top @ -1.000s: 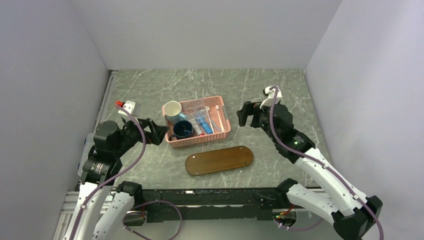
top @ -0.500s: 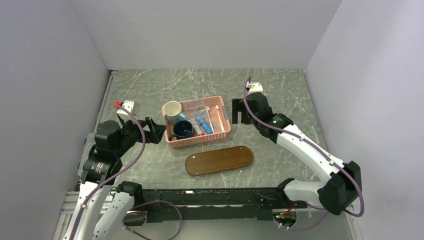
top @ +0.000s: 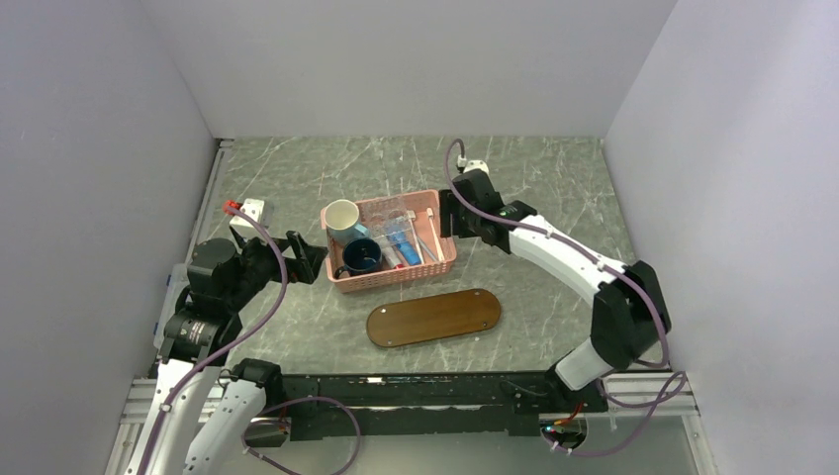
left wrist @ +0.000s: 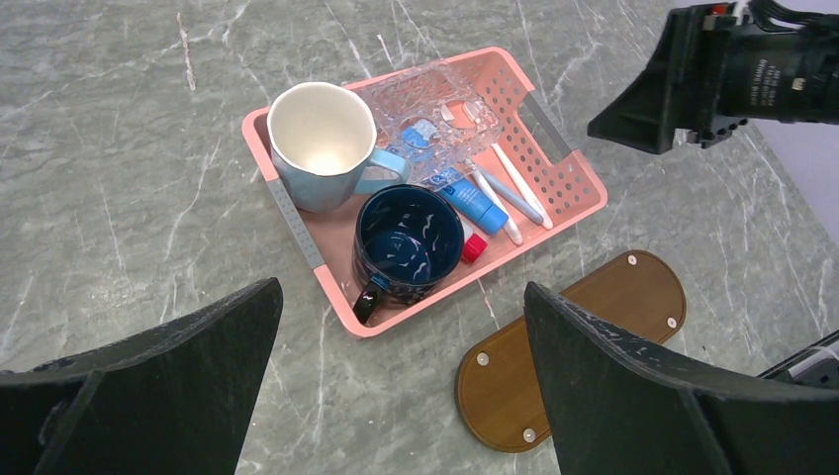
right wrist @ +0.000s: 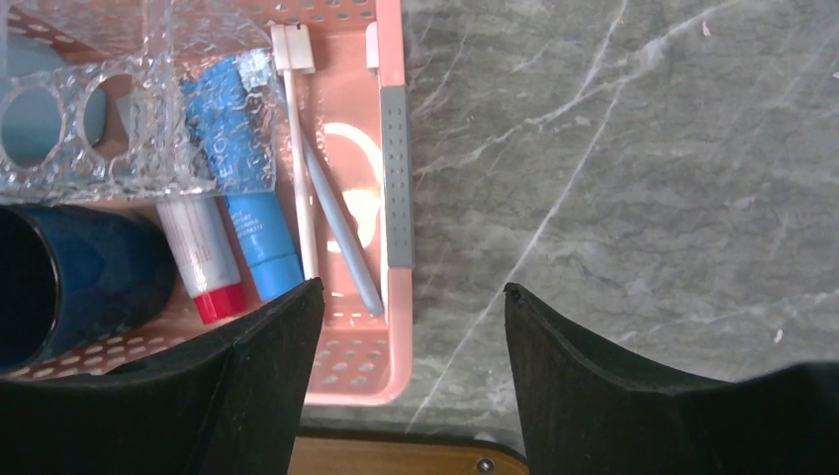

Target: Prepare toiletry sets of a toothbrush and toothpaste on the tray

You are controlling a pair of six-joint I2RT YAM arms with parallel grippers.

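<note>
The pink basket (top: 442,259) holds a white toothbrush (right wrist: 297,148), a pale blue-grey one (right wrist: 341,223) and a blue toothpaste tube (right wrist: 242,178), partly under a clear dish (right wrist: 89,129). The dark-brown oval tray (top: 433,317) lies bare in front of the basket. My right gripper (top: 447,216) is open and empty above the basket's right rim (right wrist: 396,178); in its own view (right wrist: 411,287) the toothbrushes lie just left of the gap. My left gripper (top: 312,259) is open and empty, left of the basket. In the left wrist view (left wrist: 401,287) basket and tray (left wrist: 574,346) lie ahead of its fingers.
The basket also holds a light blue mug with a white inside (left wrist: 322,143), a dark blue mug (left wrist: 408,242) and a white tube with a red cap (right wrist: 203,257). Grey marble tabletop (top: 554,188) lies around it. Grey walls close in the left, back and right.
My right arm has swung left and stretched out from the table's right side, so its gripper now hangs over the basket's right rim. My left arm has barely moved.
</note>
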